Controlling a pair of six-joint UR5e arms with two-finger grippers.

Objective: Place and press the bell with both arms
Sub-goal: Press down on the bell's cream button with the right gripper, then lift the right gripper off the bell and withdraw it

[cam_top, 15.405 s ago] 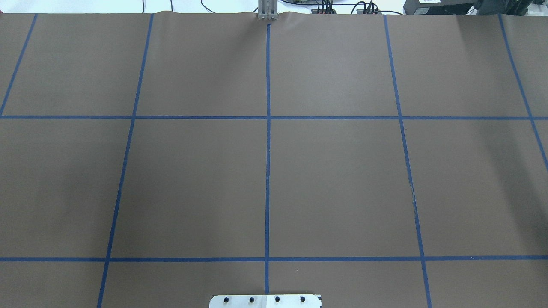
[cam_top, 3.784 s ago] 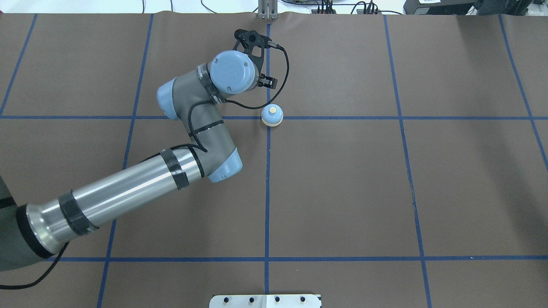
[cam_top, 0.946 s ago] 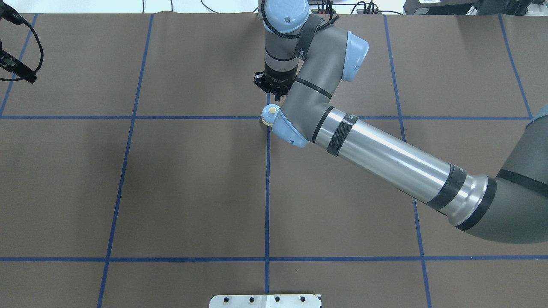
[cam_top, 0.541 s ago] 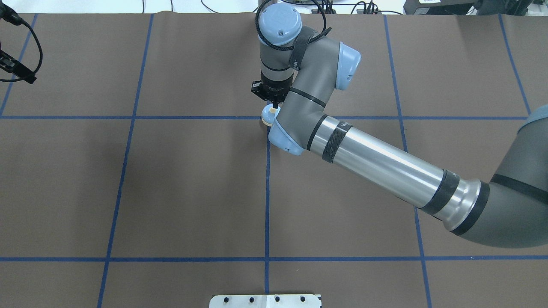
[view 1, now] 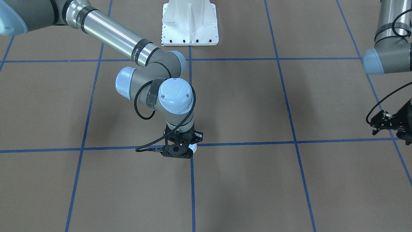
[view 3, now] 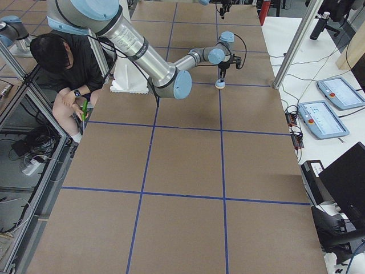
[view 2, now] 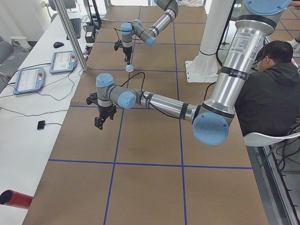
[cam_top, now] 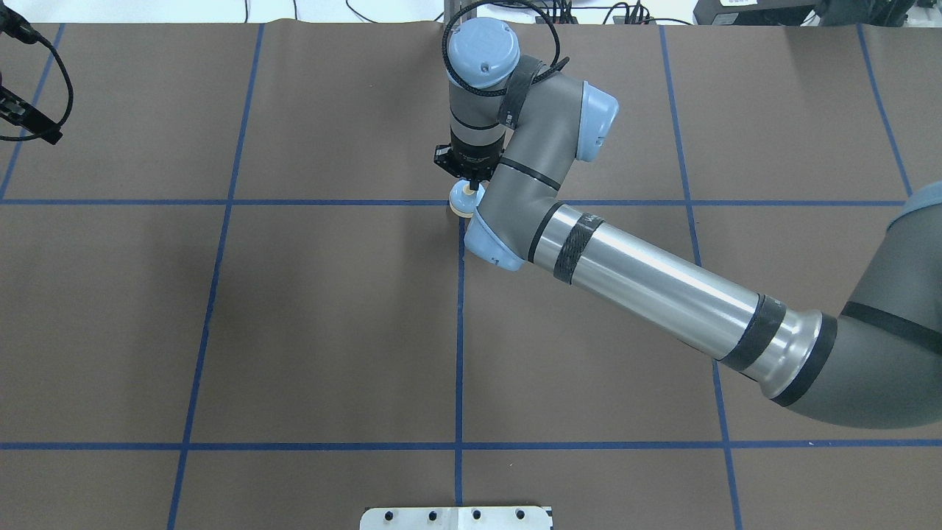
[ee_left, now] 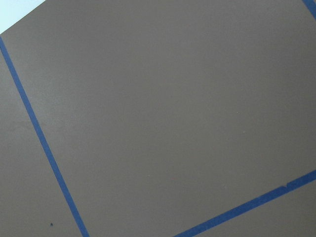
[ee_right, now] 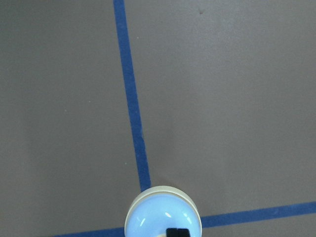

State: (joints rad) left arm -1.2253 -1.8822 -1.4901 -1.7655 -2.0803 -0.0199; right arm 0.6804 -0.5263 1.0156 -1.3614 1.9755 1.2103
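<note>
Right gripper (cam_top: 469, 179) has dropped lower, fingers pressed together, tip on the bell (cam_top: 461, 204), midway along table (cam_top: 294, 331) toward its far edge. Left gripper (view 2: 100, 123) near far-left corner, open and empty.

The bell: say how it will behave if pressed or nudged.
The bell should hold still under a downward press: its flat base is wider than the dome. The glossy dome looks slippery, so the right gripper's fingers might glance off. Nudged sideways, it should slide, not roll.
</note>
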